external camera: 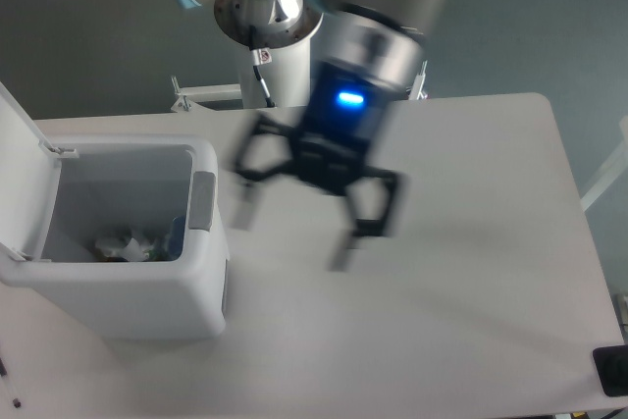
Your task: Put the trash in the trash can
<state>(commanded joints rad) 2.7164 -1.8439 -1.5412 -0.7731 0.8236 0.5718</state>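
Trash lies inside the one trash can at the left of the frame — two items can be counted down in it. One is a crumpled white paper wrapper on the bin floor; the other is the clear bottle, only partly seen against the right inner wall, showing a bit of blue. The bin's hinged lid stands raised at the far left, and a single grey latch sits on its right side. One end effector hangs blurred above the table at the middle of the frame — its two fingers spread apart, nothing between them.
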